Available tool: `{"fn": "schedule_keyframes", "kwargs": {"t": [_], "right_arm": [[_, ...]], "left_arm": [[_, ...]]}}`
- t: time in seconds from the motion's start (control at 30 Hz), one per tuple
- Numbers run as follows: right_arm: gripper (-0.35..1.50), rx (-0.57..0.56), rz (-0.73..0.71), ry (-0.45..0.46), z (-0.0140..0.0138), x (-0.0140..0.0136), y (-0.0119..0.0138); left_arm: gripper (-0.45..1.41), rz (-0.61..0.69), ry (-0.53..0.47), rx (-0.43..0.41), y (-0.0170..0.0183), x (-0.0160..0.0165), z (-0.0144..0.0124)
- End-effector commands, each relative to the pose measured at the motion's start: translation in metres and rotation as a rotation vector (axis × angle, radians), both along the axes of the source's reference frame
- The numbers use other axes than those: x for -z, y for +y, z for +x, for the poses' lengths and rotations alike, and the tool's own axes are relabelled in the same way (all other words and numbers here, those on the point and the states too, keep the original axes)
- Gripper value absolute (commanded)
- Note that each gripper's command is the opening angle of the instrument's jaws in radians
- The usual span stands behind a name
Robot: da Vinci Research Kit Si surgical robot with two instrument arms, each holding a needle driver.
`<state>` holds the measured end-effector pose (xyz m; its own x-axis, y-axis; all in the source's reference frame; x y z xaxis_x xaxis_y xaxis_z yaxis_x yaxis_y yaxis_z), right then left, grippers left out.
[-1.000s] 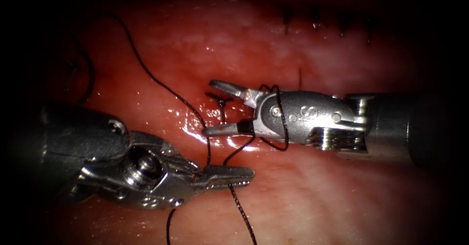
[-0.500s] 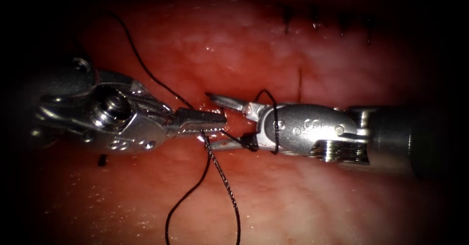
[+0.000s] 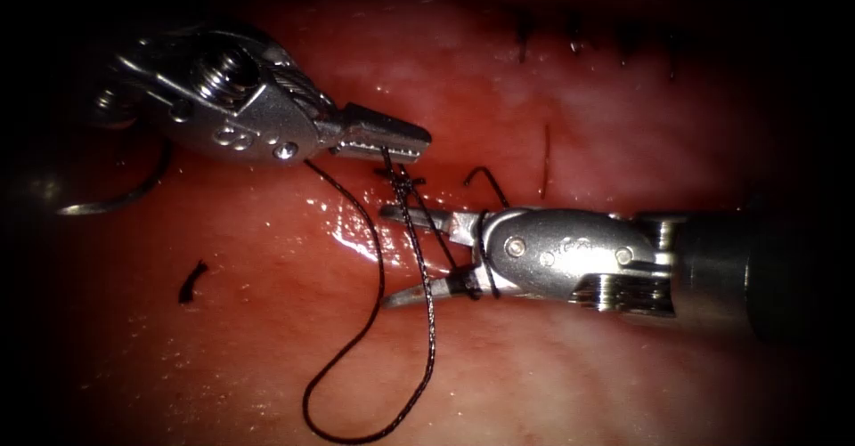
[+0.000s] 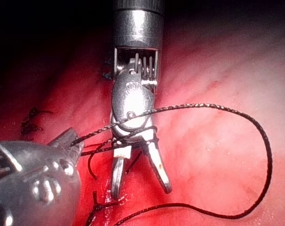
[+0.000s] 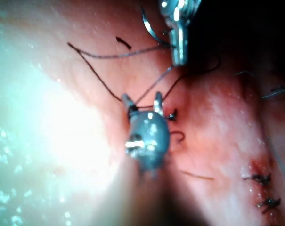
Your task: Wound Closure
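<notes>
Thread looped around the right tool, left tool gripping the strand above the cut.

The left tool (image 3: 385, 141) has its jaws clenched on the dark braided thread (image 3: 419, 259), which runs down past a small knot (image 3: 403, 179) at the cut and sweeps into a wide loop over the wet red tissue (image 3: 579, 375). The right tool (image 3: 398, 255) lies with jaws spread apart, holding nothing, thread wound around its neck. The curved needle (image 3: 116, 197) rests free on the tissue at far left, near a cut thread end (image 3: 191, 280).

No text, number or label reads clearly anywhere here (faint stamped marks on the right end effector (image 3: 403, 252) stay illegible).
</notes>
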<state>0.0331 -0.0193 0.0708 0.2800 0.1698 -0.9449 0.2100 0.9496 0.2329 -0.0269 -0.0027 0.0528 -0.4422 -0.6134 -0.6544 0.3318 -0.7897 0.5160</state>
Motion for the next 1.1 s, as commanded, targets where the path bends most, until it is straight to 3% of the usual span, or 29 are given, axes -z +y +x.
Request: {"fn": "schedule_keyframes", "kwargs": {"t": [0.03, 0.1, 0.23, 0.33, 0.43, 0.8, 0.9, 1.1], "right_arm": [[0.74, 0.000, 0.014, 0.015, 0.0004, -0.0005, -0.0001], [0.74, 0.003, 0.028, 0.044, 0.0002, -0.0005, 0.0000], [0.44, 0.014, 0.070, 0.101, -0.0001, -0.0006, 0.0001], [0.37, -0.004, 0.126, 0.180, -0.0005, -0.0005, 0.0000], [0.07, -0.010, 0.178, 0.255, -0.0009, -0.0005, 0.0000], [0.07, -0.129, 0.266, 0.393, -0.0016, -0.0004, 0.0005], [0.16, -0.178, 0.277, 0.404, -0.0015, -0.0004, 0.0010], [0.11, -0.292, 0.308, 0.426, -0.0013, -0.0003, 0.0021]], "left_arm": [[-0.45, 0.006, -0.019, 0.002, 0.0006, -0.0009, -0.0006], [-0.45, 0.024, -0.036, 0.004, 0.0011, -0.0016, -0.0006], [-0.45, 0.076, -0.094, -0.017, 0.0010, -0.0035, -0.0009], [-0.45, 0.097, -0.123, -0.037, 0.0002, -0.0053, -0.0007], [-0.45, 0.106, -0.126, -0.037, -0.0001, -0.0068, -0.0001], [-0.45, 0.116, -0.125, -0.031, -0.0021, -0.0093, -0.0001], [-0.45, 0.123, -0.126, -0.029, -0.0031, -0.0099, -0.0003], [-0.45, 0.126, -0.126, -0.030, -0.0055, -0.0106, -0.0004]]}}
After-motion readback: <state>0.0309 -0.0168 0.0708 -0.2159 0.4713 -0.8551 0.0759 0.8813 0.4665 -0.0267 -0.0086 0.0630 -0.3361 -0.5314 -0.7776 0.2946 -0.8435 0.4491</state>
